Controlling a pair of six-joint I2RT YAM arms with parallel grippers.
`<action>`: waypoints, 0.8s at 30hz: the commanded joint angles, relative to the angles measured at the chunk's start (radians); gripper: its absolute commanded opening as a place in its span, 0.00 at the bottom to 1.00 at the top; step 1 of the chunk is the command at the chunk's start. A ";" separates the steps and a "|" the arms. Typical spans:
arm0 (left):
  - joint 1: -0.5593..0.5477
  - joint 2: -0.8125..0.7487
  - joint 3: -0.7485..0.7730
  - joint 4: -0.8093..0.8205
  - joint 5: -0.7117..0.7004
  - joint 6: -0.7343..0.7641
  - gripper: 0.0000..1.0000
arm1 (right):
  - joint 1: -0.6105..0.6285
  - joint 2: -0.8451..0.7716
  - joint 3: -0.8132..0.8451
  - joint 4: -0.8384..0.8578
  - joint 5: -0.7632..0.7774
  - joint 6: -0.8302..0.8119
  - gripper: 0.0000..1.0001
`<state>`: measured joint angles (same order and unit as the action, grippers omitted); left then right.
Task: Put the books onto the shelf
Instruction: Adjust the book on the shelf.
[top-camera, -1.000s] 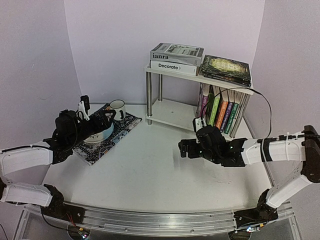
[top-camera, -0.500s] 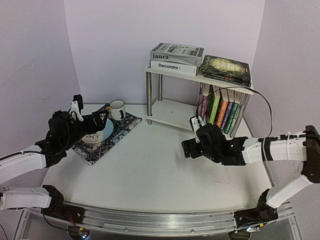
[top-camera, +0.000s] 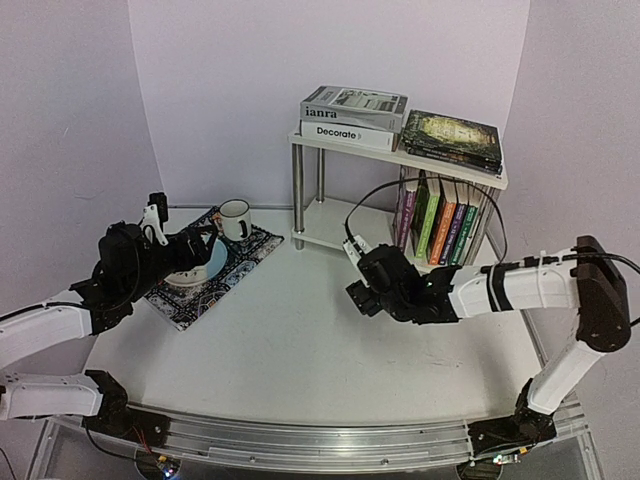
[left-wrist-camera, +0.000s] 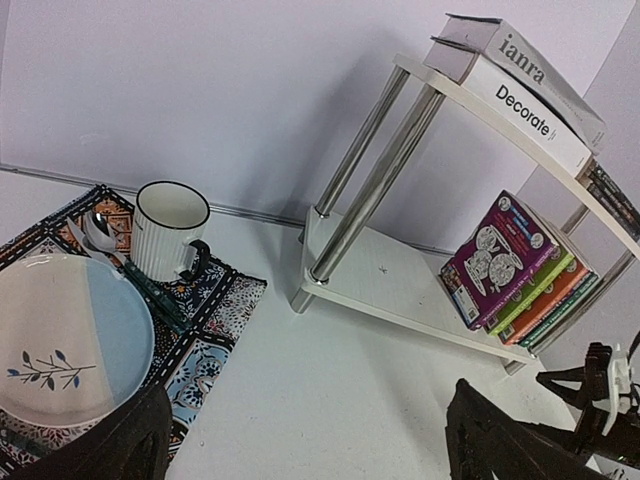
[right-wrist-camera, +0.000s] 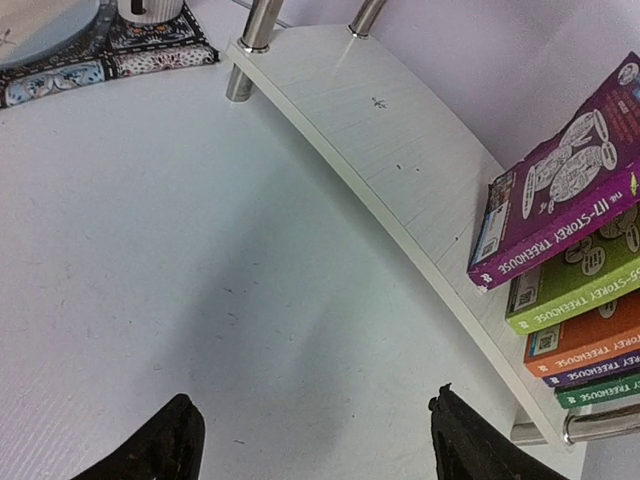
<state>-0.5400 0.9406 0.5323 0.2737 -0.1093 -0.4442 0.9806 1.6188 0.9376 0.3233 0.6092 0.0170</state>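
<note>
White table: just beyond right hand, fingers apart and empty, upright colourful paperback books on white chrome-legged shelf; left hand, wide, empty, farther off.

Left arm, right arm: jaws wide, empty.

Shelf: at the back right of the table.
Top board: a stack of two books at its left end, flat books at its right end.
Lower board: upright books in a row at its right end.
Placemat: on the table, left of the shelf.
Plate: on the placemat's near part.
Mug: on the placemat, behind the plate.
Spoon: on the placemat, just left of the mug.
Left gripper: over the plate.
Right gripper: over the table, in front of the shelf.
</note>
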 joint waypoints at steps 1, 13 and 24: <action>0.005 -0.031 0.028 -0.002 -0.024 0.011 0.96 | 0.000 0.086 0.090 -0.021 0.131 -0.071 0.53; 0.005 -0.015 0.051 -0.019 -0.020 0.003 0.95 | 0.000 0.192 0.176 0.043 0.164 -0.186 0.00; 0.005 -0.019 0.071 -0.039 -0.037 0.024 0.95 | 0.000 0.330 0.313 0.065 0.208 -0.334 0.00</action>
<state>-0.5400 0.9379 0.5442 0.2356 -0.1177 -0.4431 0.9806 1.9128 1.1804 0.3721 0.7681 -0.2485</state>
